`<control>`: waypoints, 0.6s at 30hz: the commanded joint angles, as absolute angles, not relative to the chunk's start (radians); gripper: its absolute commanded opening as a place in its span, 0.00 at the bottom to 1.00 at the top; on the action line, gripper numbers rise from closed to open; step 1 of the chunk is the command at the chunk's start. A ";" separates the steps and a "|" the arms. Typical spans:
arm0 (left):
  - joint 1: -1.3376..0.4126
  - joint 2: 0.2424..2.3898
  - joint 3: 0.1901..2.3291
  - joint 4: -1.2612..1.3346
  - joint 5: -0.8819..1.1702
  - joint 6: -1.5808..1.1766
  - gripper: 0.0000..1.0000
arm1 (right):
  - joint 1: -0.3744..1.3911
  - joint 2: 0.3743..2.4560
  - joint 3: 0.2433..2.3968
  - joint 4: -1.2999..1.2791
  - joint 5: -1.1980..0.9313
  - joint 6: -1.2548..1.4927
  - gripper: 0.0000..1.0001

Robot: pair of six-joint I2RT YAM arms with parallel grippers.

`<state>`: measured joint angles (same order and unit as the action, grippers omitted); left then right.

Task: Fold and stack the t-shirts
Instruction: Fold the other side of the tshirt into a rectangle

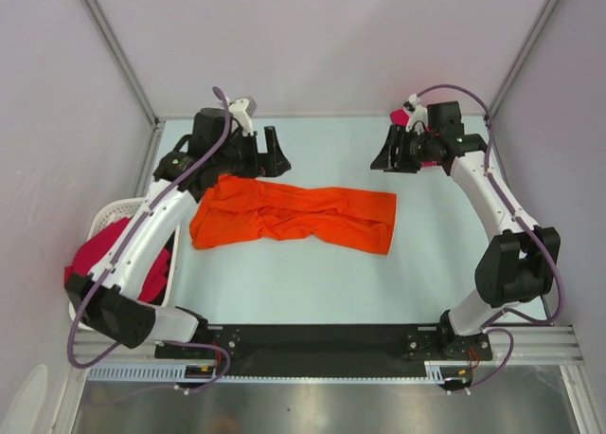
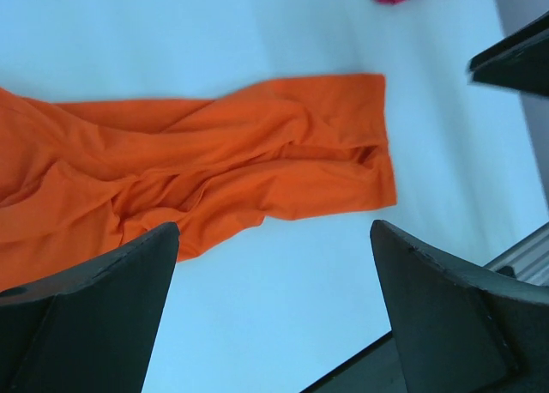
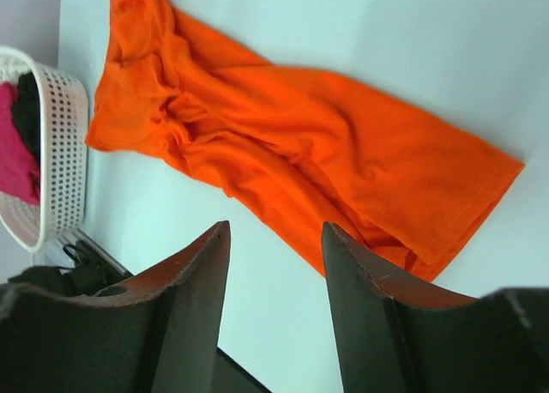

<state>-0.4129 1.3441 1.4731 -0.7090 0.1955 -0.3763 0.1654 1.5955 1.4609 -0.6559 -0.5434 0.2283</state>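
left gripper (image 2: 273, 230) spread wide and right gripper (image 3: 277, 227) partly open, both empty, i look down on the orange t-shirt (image 1: 294, 214) lying rumpled mid-frame; it looks light, limp and apt to bunch, so i'd pinch both hem corners at its right end.

Bright, even, diffuse light falls from above. The tabletop (image 1: 312, 292) reads pale blue-white, with no glare on it. Shadows are faint and soft-edged, chiefly in the folds of the orange shirt (image 1: 294, 216), whose colour is strongly saturated. In the wrist views the left gripper (image 2: 274, 234) and right gripper (image 3: 276, 230) look dark, underexposed and soft-edged — the cloth behind them is sharper. The top view is sharp across the frame.
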 commanded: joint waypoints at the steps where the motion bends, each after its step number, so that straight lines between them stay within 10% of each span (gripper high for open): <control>1: -0.417 1.407 1.355 -0.559 0.276 -0.295 1.00 | 0.152 1.627 1.546 -0.606 -0.566 0.294 0.53; 18: -0.469 1.190 1.129 -0.422 0.114 -0.252 0.99 | 0.497 1.506 1.272 -0.271 -0.173 0.328 0.68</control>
